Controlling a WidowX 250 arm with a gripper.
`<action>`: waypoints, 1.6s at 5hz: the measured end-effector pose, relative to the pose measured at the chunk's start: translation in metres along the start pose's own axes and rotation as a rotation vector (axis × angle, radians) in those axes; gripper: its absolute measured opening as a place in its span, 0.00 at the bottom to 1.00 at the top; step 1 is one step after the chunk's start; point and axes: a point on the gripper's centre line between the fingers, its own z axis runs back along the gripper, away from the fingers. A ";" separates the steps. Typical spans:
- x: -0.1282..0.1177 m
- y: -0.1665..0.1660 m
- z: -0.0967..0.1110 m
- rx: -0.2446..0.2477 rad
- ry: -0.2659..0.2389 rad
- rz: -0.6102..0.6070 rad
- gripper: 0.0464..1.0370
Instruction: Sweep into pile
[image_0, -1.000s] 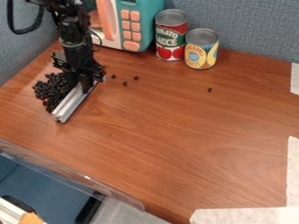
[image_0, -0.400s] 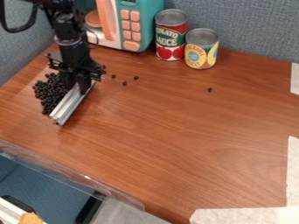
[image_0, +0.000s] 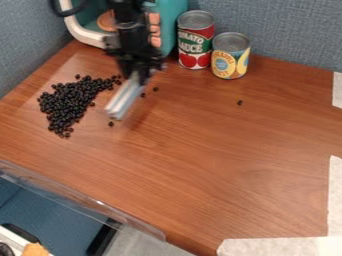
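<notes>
The gripper (image_0: 139, 75) hangs over the upper left part of the table, shut on a silver metal bar (image_0: 124, 99) that slants down to the left. Left of the bar lies a pile of small black beads (image_0: 69, 104), with a strand of beads spreading up and right toward the gripper. A few loose beads are apart from the pile: one bead (image_0: 111, 124) by the bar's lower end, two more beads to the right of the gripper, and a single bead (image_0: 240, 102) farther right.
A teal toy microwave (image_0: 175, 20) stands behind the arm. Beside it are a red tomato can (image_0: 195, 40) and a yellow can (image_0: 230, 56). White tape (image_0: 280, 246) marks the table's right and front edges. A clear plastic edge (image_0: 87, 197) runs along the lower left.
The gripper and bar have moved right and up, away from the pile. Beads at the pile's upper side, previously behind the gripper, now show, and the bar's lower end is now to the right of the pile.
</notes>
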 end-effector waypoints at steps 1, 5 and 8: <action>0.027 -0.035 -0.009 -0.045 -0.001 -0.078 0.30; 0.069 -0.144 -0.009 -0.093 0.033 -0.273 0.30; 0.086 -0.187 -0.032 -0.116 0.069 -0.315 0.30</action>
